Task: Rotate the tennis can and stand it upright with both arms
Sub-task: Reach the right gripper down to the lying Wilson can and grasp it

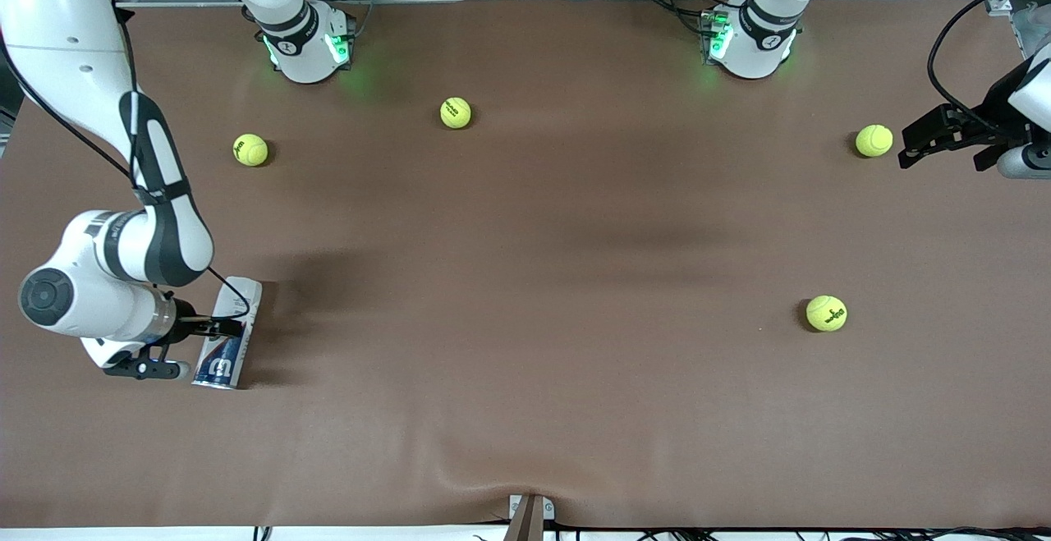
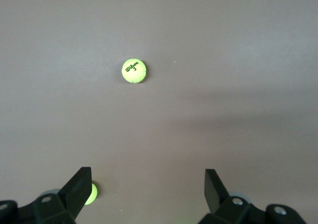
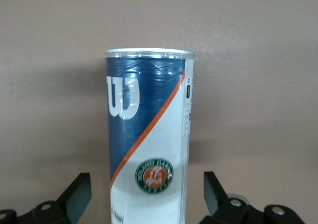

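"Wilson 3" on tennis ball [image 2: 133, 71]; probably "W" on can [image 3: 148, 134]

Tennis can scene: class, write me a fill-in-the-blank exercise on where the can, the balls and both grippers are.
1. The tennis can is ____ on the table, not upright.
2. The right gripper is at the can with its jaws ____, a finger on each side.
3. There are ____ tennis balls on the table.
4. The left gripper, open, waits beside a tennis ball at the ____ arm's end of the table.

Missing words: lying; open; four; left
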Robot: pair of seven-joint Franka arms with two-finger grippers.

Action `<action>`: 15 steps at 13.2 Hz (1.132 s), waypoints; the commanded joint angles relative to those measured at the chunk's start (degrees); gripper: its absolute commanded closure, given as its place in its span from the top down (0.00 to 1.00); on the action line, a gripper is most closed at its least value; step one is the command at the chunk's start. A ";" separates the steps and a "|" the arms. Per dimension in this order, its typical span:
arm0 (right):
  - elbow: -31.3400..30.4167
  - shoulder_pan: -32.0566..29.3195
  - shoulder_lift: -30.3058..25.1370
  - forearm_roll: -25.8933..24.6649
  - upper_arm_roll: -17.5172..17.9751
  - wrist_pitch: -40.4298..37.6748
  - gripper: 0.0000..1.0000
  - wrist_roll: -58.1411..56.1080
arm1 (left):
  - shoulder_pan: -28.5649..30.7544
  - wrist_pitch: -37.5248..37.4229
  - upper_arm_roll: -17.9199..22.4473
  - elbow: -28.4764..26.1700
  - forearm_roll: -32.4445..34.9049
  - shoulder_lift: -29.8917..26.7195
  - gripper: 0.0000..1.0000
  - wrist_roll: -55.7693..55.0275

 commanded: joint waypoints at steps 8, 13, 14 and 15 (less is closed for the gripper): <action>0.33 -1.61 3.91 -0.15 1.02 2.65 1.00 0.17 | 0.39 -0.82 -0.01 0.55 -1.00 0.20 1.00 0.76; -0.38 -1.53 3.83 -0.15 1.03 2.21 0.69 0.17 | 0.39 -0.73 -0.01 0.55 -1.00 0.21 1.00 0.94; -0.12 -1.35 3.56 -0.15 1.03 1.95 0.69 0.17 | 0.39 -0.73 -0.01 0.55 -1.00 0.21 1.00 0.85; 0.06 -0.92 2.60 -0.15 1.03 1.77 0.69 0.00 | 0.48 -0.82 0.08 0.55 -1.00 0.21 1.00 0.76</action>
